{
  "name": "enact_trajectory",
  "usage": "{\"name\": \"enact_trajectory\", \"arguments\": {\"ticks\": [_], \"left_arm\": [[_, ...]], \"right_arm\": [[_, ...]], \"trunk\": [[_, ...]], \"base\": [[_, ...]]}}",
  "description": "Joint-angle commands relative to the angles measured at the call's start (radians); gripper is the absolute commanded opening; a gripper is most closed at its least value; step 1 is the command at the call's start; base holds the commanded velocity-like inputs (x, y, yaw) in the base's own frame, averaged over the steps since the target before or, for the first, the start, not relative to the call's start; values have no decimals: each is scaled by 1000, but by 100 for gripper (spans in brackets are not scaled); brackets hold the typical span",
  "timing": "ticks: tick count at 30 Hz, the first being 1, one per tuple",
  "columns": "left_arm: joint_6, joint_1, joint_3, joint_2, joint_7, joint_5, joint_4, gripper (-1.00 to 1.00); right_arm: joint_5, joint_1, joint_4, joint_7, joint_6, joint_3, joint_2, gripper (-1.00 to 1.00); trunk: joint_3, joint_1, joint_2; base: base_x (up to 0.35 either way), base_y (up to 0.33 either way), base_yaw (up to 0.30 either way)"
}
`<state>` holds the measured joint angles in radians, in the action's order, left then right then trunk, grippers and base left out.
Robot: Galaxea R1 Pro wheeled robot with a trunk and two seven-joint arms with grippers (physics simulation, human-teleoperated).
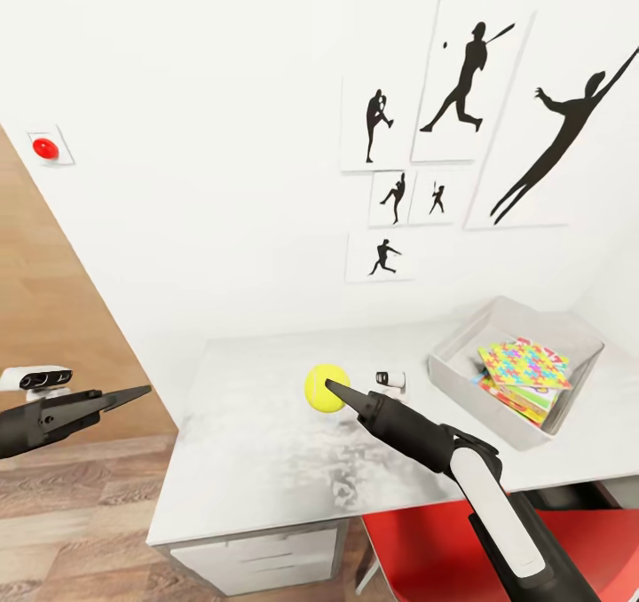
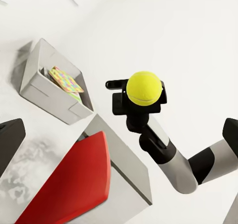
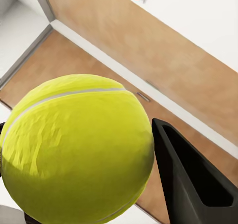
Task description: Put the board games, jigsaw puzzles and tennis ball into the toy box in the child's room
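The right tool (image 1: 335, 392) is closed on the tennis ball (image 1: 326, 387), its dark fingers (image 3: 191, 177) pressed against the ball's side in the right wrist view, and the left wrist view shows the ball (image 2: 144, 88) gripped at the tip of the arm, clear of the surface. In the head view the ball hangs above the middle of the pale grey surface (image 1: 257, 460), well to the left of the toy box (image 1: 461, 387). The toy box sits at the surface's right end near the wall, and a stack of bright jigsaw puzzles (image 1: 525, 364) and flat printed boxes lies inside it. The left tool (image 1: 124, 396) hovers off the surface's left edge over the wood floor (image 1: 71, 513); its fingers are wide apart. A red chair (image 1: 426, 540) stands under the surface's near edge. Black silhouette posters (image 1: 461, 78) hang on the white wall, and a red button (image 1: 45, 147) sits at its left.
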<state>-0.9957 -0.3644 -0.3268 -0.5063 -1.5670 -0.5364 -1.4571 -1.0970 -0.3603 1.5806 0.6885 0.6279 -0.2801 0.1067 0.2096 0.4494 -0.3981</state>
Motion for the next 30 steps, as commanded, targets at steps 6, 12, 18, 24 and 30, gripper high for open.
{"name": "enact_trajectory", "arguments": {"ticks": [6, 12, 18, 24, 30], "left_arm": [[-14, 2, 0, -5, -4, 4, 0, 100], [-17, 4, 0, -11, -4, 3, 0, 100], [-18, 4, 2, -12, -4, 3, -2, 100], [-17, 3, 9, -12, -4, 3, -3, 100], [-17, 3, 12, -12, -4, 3, -3, 100]], "right_arm": [[-12, -2, 0, 0, 9, 1, 2, -100], [-12, -1, 0, 0, 9, 2, 4, -100], [-12, -1, 0, -3, 9, 4, 6, -100], [-11, -2, 0, -1, 9, 8, 12, -100], [-11, -1, 0, -3, 9, 9, 12, -100]], "trunk": [[-8, 1, -2], [-17, 1, -2], [-27, 1, -2], [-37, 1, -2], [-47, 1, -2]], "base": [[0, 0, 0], [0, 0, 0], [0, 0, 0], [0, 0, 0], [0, 0, 0]]}}
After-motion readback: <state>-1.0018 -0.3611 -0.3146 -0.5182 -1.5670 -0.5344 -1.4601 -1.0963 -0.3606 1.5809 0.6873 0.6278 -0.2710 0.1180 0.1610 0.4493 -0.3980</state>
